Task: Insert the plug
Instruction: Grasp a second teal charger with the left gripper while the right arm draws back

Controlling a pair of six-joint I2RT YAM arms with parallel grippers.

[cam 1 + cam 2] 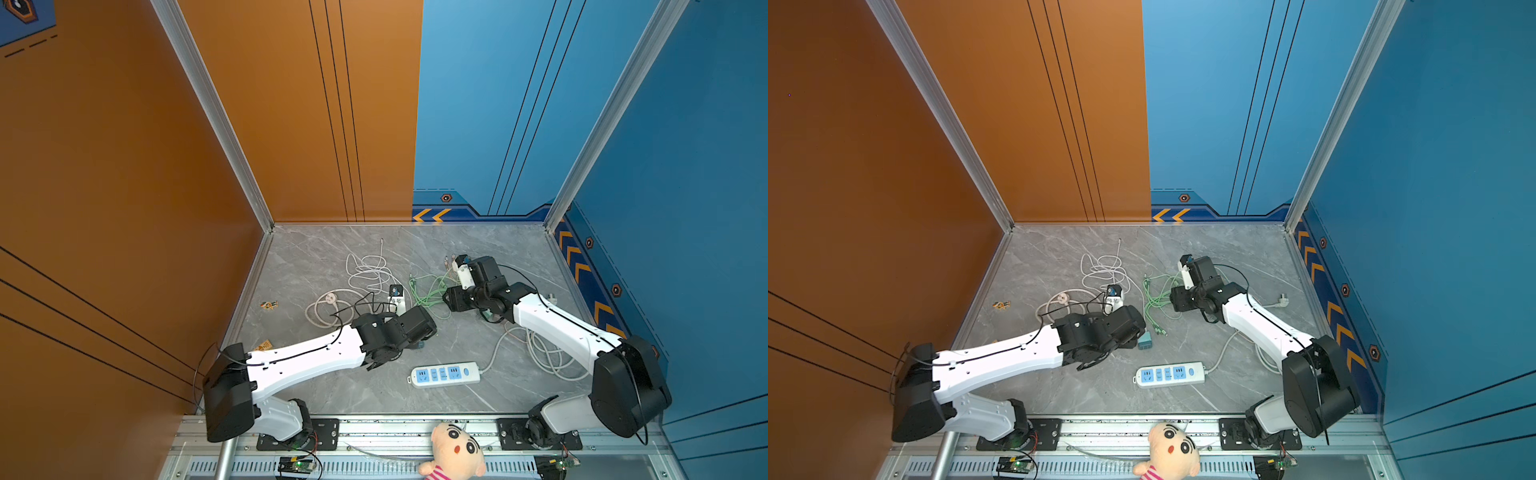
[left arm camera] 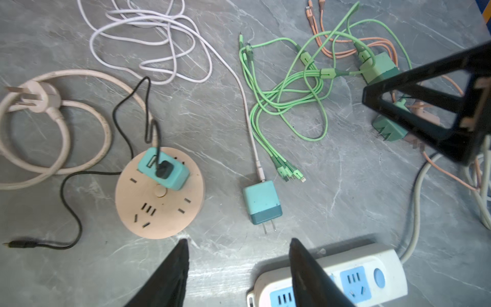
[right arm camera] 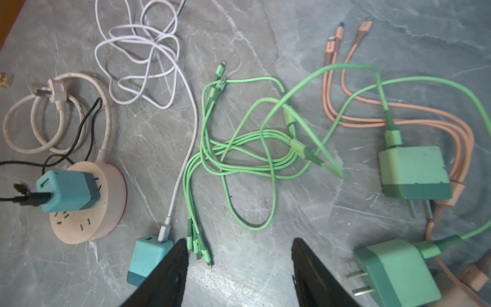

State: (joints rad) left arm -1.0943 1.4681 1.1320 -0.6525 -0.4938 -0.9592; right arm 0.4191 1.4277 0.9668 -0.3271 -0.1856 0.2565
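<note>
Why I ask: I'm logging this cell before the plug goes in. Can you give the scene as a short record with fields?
left claw: open, empty
right claw: open, empty
round socket: one blue charger plugged into it
loose blue charger: lying flat, prongs bare, not plugged in
power strip: no plug in its outlets
green chargers: two, unplugged, lying near the right claw

Top cams: high up front, angled down over whole tabletop [image 1: 316,257]. Wrist cams: close, facing down, both share the green cables [image 2: 289,105].
</note>
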